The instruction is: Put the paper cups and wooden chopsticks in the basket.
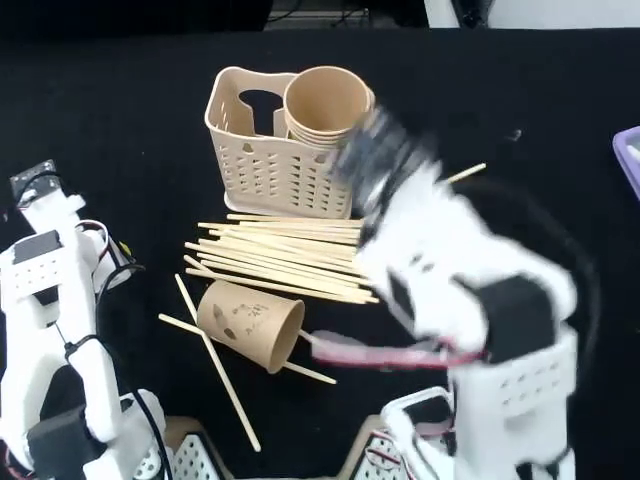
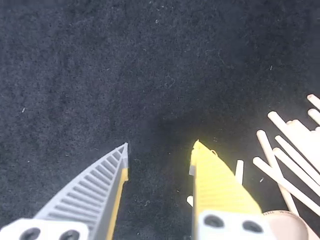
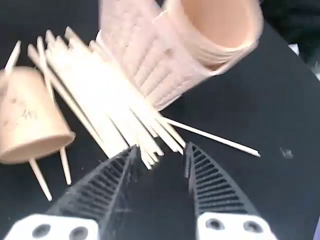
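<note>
Black table [image 1: 130, 120] from above: tan basket [image 1: 262, 160] stands at the back w/ a stack of paper cups [image 1: 325, 100] at its right end, rims above the basket's edge. Just in front, a pile of wooden chopsticks [image 1: 280, 255] lies on the table. A single cup [image 1: 250, 325] lies on its side nearer the arms, over a couple of loose sticks. Right arm [image 1: 470, 290], blurred, is over the pile's right end by the basket; its jaws are part-open, holding nothing. Left arm [image 1: 40, 280] is at the table's left side, jaws part-open & empty over bare cloth, stick ends just beside.
</note>
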`<move>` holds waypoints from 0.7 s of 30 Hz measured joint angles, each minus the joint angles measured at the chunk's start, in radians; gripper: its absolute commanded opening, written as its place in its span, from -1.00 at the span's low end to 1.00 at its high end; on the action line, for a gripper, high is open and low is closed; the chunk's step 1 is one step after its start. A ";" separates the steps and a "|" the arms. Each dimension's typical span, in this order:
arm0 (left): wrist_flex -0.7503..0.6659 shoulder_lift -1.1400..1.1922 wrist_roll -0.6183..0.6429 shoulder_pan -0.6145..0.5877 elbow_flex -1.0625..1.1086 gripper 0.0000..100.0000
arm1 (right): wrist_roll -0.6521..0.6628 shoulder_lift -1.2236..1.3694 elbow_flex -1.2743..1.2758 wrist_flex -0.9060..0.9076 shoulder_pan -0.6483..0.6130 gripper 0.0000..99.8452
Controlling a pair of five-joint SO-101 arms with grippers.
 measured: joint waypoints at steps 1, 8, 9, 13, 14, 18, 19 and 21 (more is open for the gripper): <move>0.000 0.000 0.000 0.000 0.000 -0.59 | 0.023 -0.068 0.126 -0.052 -0.034 -0.69; 0.000 0.000 0.000 0.003 0.000 -0.59 | 0.071 -0.351 0.776 -0.361 -0.127 -0.49; 0.000 0.000 0.000 0.003 0.000 -0.59 | 0.071 -0.353 0.815 -0.387 -0.133 -0.43; 0.000 0.000 0.000 0.003 0.000 -0.59 | 0.071 -0.353 0.885 -0.442 -0.178 -0.38; 0.000 0.000 0.000 0.005 0.000 -0.59 | 0.071 -0.345 0.887 -0.456 -0.196 -0.38; 0.000 0.000 0.000 0.005 0.000 -0.59 | 0.072 -0.276 0.891 -0.537 -0.245 -0.38; 0.000 0.000 0.000 0.005 0.000 -0.59 | 0.074 -0.259 0.891 -0.559 -0.258 -0.38; 0.000 0.000 0.000 0.003 0.000 -0.59 | 0.097 -0.224 0.895 -0.591 -0.296 -0.38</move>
